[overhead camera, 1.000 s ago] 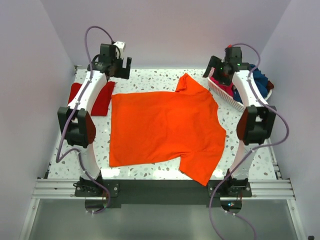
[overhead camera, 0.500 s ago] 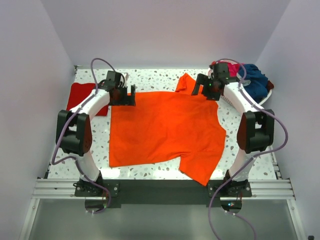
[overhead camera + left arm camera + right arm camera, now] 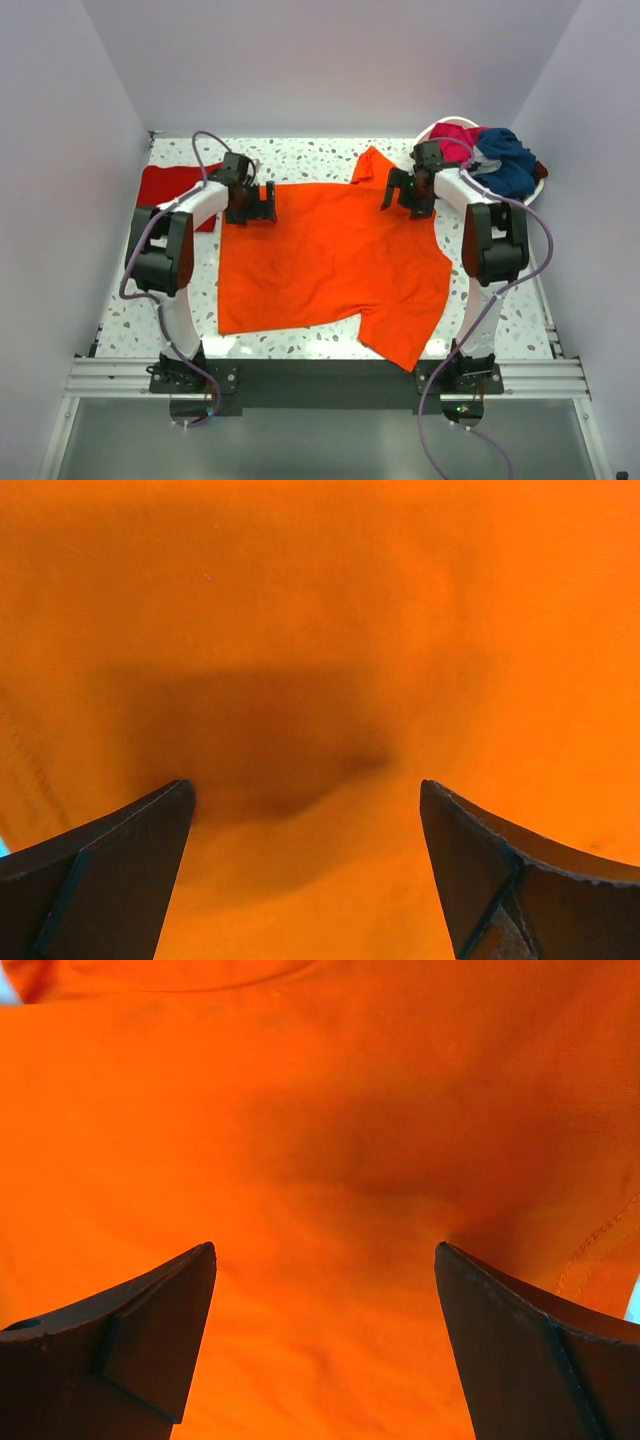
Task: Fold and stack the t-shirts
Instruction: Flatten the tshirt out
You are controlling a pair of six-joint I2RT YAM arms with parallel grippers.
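A large bright orange t-shirt [image 3: 330, 255] lies spread flat on the speckled table [image 3: 320, 160]. My left gripper [image 3: 252, 205] is open, low over the shirt's far left corner; its wrist view shows only orange cloth [image 3: 320, 630] between the spread fingers [image 3: 110, 860]. My right gripper [image 3: 405, 195] is open, low over the shirt's far right shoulder; orange cloth [image 3: 320, 1140] fills its view too. A folded red t-shirt [image 3: 170, 185] lies at the far left. Magenta [image 3: 455, 135] and navy [image 3: 510, 160] t-shirts sit in the white basket [image 3: 430, 130].
The basket stands at the far right corner, close to my right arm. Pale walls close in the table on three sides. A metal rail [image 3: 320, 375] runs along the near edge.
Both grippers have come down and inward from raised positions at the far corners onto the orange shirt's far edge. The shirt has not moved.
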